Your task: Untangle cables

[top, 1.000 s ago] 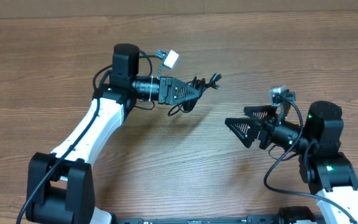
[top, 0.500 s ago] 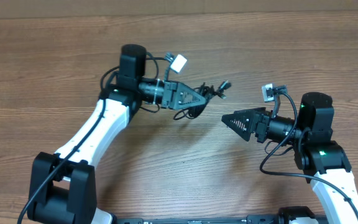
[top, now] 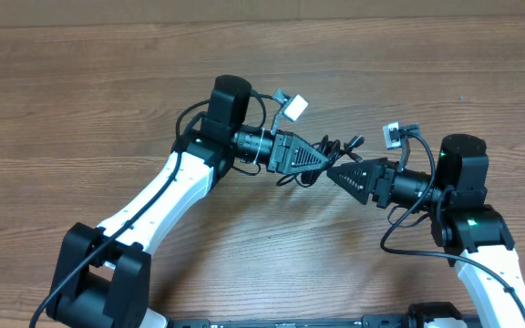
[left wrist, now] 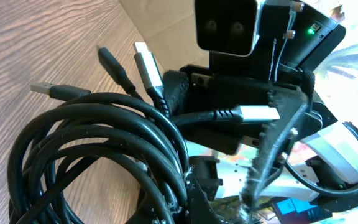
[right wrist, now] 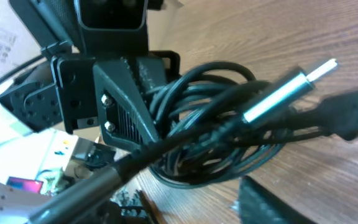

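Observation:
The cables (top: 337, 148) are a bunch of thin black looped cords with silver-tipped plugs. My left gripper (top: 320, 160) is shut on the bunch and holds it above the table. In the left wrist view the loops (left wrist: 98, 143) fill the frame by the jaws (left wrist: 197, 194), with plugs sticking up. My right gripper (top: 334, 172) is open and meets the bunch tip to tip. It faces the left wrist camera (left wrist: 229, 106) with a silver-tipped plug (left wrist: 253, 114) between its fingers. The right wrist view shows the bunch (right wrist: 210, 130), the left gripper (right wrist: 120, 106) and a plug (right wrist: 284, 93) close up.
The wooden table (top: 262, 255) lies under both arms. The white left arm (top: 167, 191) reaches in from the lower left. The right arm (top: 468, 219) stands at the lower right. A pale wall edge (top: 262, 11) runs along the back.
My left gripper has carried the cable bunch to the right. My right gripper moved left at first. The two now meet at the middle, with a plug reaching the right fingers.

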Tool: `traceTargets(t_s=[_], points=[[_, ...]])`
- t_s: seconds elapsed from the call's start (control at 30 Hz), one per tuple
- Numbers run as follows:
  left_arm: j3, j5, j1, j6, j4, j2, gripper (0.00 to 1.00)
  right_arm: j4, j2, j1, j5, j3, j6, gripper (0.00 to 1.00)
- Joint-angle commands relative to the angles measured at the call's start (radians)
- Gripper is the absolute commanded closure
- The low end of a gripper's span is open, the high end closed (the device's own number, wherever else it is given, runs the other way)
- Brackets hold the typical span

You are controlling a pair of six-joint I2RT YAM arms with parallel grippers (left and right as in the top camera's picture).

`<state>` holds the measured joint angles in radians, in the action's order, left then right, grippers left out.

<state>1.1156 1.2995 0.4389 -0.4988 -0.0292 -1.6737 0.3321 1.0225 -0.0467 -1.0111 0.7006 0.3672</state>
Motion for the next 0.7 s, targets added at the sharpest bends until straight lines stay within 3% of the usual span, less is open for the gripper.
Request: traceTargets(t_s=[0.0,0.1,0.2,0.67], points=[[0.020,-0.007,0.001,0.001,0.003,0.018,0.96,-0.006,0.000,0.000,0.016,0.028,0.004,0.51],[0.020,-0.010,0.003,0.001,0.000,0.018,0.96,-0.006,0.000,0.000,0.016,0.028,0.004,0.64],[0.020,-0.010,0.003,0.000,-0.004,0.018,0.96,-0.006,0.000,0.000,0.016,0.028,0.004,0.70],[0.020,0.000,0.034,-0.025,-0.022,0.018,0.96,-0.010,0.000,0.000,0.061,0.028,0.004,0.78]])
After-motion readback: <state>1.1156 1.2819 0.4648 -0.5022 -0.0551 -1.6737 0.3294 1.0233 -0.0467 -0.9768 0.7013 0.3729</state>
